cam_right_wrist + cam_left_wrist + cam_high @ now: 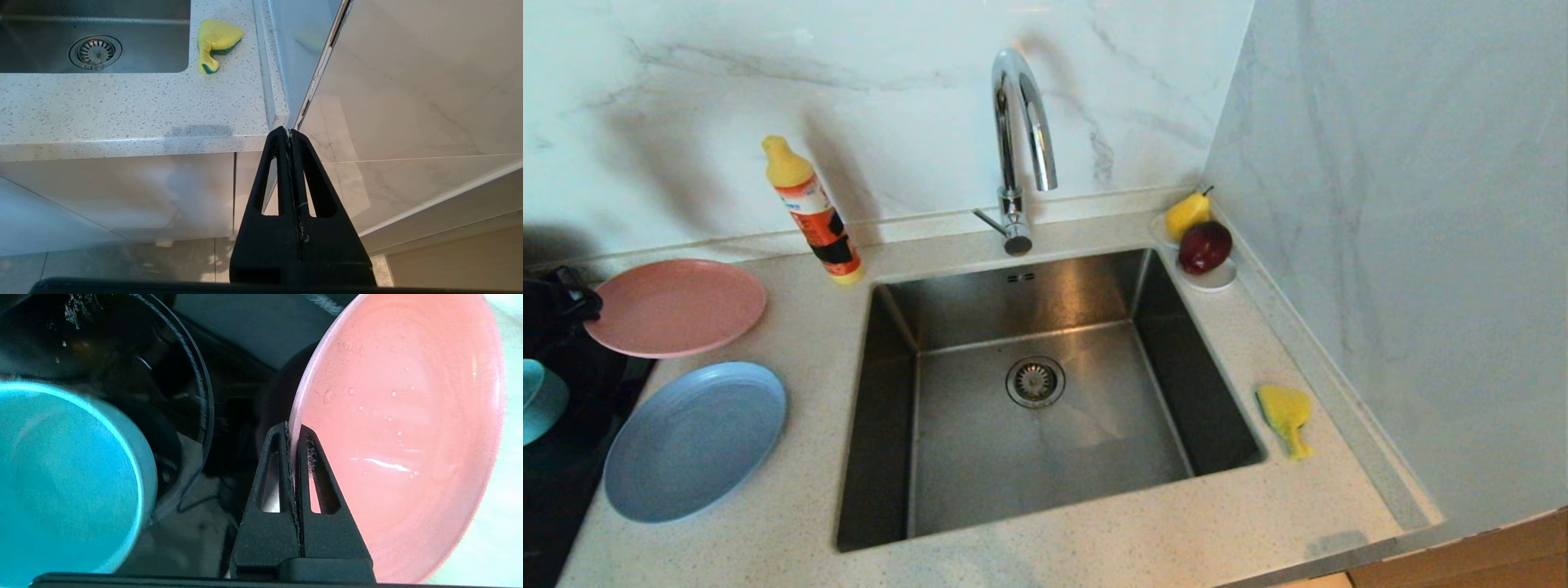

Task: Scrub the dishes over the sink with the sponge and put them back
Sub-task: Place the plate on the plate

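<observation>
Left gripper (295, 435) clamped on pink plate (408, 416) rim, seemingly lifted.

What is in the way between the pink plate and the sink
Nothing visible. The left pincer is shut on the pink plate by its rim, and bare counter lies between it and the sink. The soap bottle stands behind that path.

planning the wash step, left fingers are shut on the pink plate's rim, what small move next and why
Probably lift the pink plate and carry it over the sink. The left gripper already pinches its rim, the sink is empty, and the sponge lies untouched beside it.
</observation>
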`<state>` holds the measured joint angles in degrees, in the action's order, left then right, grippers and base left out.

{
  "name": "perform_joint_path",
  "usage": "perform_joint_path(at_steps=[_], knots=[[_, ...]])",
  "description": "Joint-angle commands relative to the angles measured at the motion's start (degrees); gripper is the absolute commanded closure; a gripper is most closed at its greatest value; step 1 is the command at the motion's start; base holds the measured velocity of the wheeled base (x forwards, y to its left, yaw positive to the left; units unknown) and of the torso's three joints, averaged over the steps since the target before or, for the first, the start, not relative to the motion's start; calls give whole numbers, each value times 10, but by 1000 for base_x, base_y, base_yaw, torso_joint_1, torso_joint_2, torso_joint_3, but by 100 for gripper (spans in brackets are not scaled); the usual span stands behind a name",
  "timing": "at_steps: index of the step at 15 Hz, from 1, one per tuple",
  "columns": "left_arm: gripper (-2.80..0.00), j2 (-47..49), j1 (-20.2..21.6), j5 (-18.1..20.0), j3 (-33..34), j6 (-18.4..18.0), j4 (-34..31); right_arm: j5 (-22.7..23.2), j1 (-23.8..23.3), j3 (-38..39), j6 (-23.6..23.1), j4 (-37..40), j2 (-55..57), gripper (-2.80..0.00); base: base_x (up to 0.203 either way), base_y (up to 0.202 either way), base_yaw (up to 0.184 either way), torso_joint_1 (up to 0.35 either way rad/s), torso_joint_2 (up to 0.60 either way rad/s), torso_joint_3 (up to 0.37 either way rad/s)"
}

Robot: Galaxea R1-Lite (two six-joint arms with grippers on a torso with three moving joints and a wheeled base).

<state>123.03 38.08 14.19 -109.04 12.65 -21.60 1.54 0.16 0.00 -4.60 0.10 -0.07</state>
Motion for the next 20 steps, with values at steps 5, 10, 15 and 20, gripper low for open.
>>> perform_joint_path(at_steps=[5, 10, 15, 20], knots=[[0, -121, 4, 48, 44, 22, -52, 0, 0, 0, -1, 0, 0, 0, 0, 0, 0, 0, 0, 0], [0, -187, 31, 71, 156, -77, -66, 0, 0, 0, -1, 0, 0, 0, 0, 0, 0, 0, 0, 0], [0, -246, 48, 107, 294, -131, -64, 0, 0, 0, -1, 0, 0, 0, 0, 0, 0, 0, 0, 0], [0, -296, 66, 116, 410, -175, -59, 0, 0, 0, -1, 0, 0, 0, 0, 0, 0, 0, 0, 0]])
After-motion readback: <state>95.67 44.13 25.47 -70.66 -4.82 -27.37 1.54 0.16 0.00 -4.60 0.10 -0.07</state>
